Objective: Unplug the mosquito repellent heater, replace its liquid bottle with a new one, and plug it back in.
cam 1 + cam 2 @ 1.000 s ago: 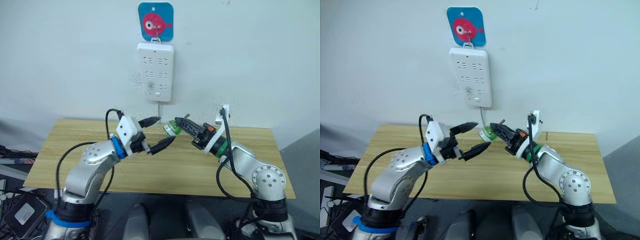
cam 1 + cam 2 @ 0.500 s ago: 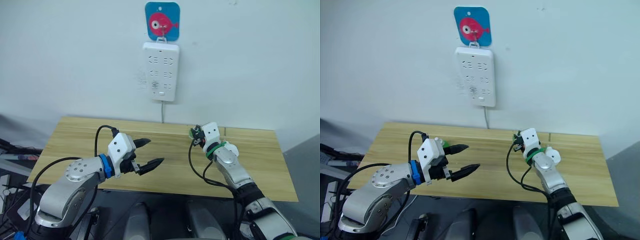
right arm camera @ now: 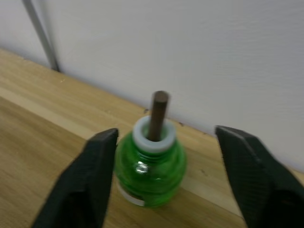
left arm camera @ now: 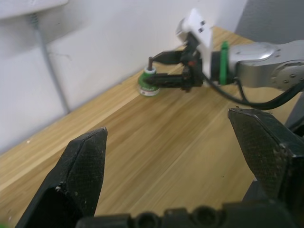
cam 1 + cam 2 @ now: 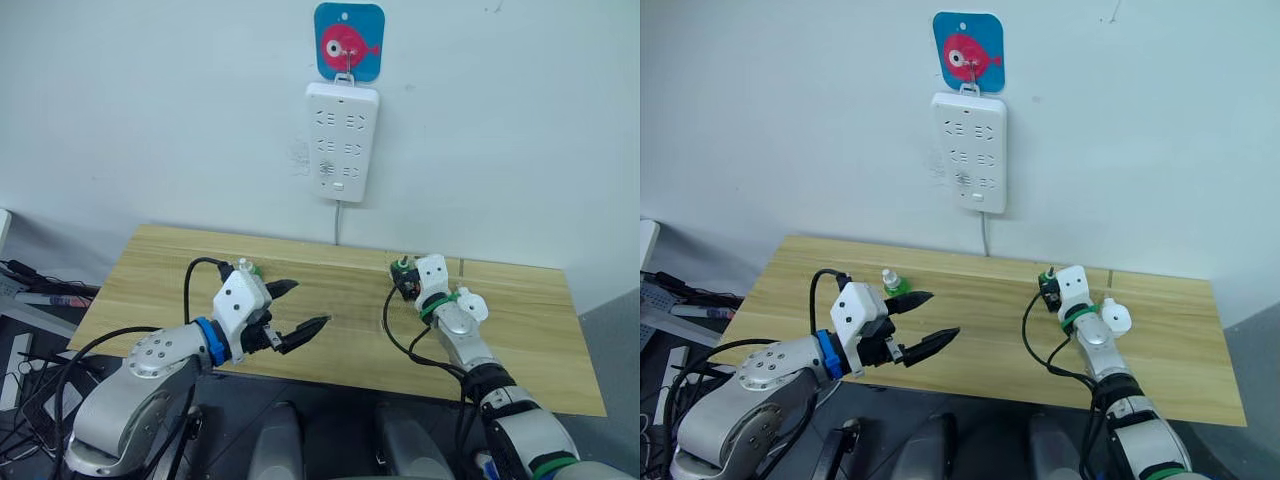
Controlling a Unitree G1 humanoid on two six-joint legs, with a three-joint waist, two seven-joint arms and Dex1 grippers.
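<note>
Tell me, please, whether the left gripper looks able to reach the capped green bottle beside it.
Probably yes: the left gripper is open, and the capped green bottle stands upright close beside its fingers with nothing between, though the gripper must turn towards it.

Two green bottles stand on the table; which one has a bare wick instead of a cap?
The green bottle between the right tool's open fingers; the other bottle, near the left tool, has a white cap.
</note>
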